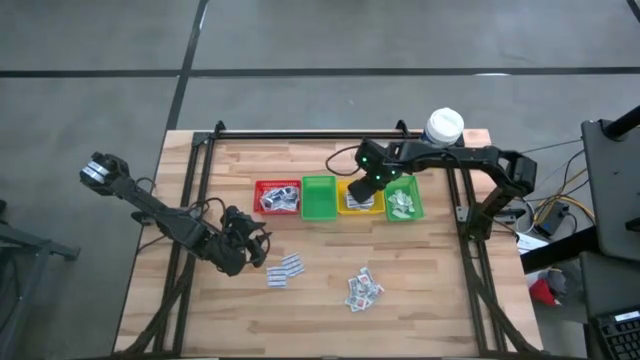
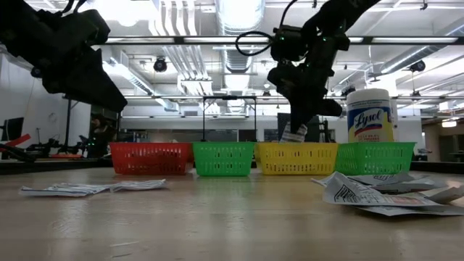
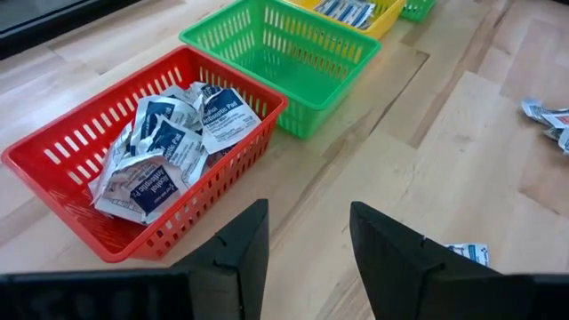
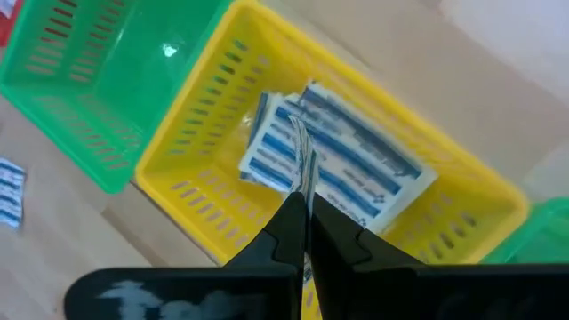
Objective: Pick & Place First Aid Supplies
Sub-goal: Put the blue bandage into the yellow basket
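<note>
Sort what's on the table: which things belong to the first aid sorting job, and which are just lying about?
Job: packet held in the shut right pincer; loose packets; packets by the left pincer; red bin; yellow bin.
Lying about: Lysol bottle.

Grey concrete floor surrounds the wooden bench; ceiling strip lights and ducts hang over the workshop behind.

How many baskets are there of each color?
Red basket: 1
Green baskets: 2
Yellow basket: 1
Total: 4 baskets
</note>
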### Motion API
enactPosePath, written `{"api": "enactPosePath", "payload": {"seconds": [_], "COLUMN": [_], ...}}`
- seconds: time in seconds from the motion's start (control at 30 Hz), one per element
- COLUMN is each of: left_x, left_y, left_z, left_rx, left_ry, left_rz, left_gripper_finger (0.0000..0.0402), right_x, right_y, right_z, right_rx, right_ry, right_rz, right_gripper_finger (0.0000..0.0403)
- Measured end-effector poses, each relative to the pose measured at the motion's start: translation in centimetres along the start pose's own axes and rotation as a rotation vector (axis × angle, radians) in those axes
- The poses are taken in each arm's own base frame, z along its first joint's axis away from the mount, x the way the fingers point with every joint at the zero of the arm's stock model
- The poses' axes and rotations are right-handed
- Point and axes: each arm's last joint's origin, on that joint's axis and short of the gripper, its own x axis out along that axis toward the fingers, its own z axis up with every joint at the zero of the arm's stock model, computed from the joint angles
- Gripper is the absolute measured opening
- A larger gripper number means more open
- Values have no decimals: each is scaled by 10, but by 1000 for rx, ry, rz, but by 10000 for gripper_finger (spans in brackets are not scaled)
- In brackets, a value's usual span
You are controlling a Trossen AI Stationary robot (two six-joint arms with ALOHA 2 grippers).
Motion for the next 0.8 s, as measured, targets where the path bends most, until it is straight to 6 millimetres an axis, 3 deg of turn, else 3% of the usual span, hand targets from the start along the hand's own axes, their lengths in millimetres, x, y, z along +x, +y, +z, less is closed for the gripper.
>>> {"api": "enactPosePath", "payload": {"seconds": [0.8], "left_x": [0], "left_y": [-2], "left_z": [1], "left_rx": [-20], "left_ry": [-10], "left_rz": [-15], "left_gripper_finger": [151], "right_x": [9], "right_y": [-4], "right_z": [-10], "right_rx": [-52], "right_ry": [63], "right_rz": [28], "right_gripper_finger": [9]}}
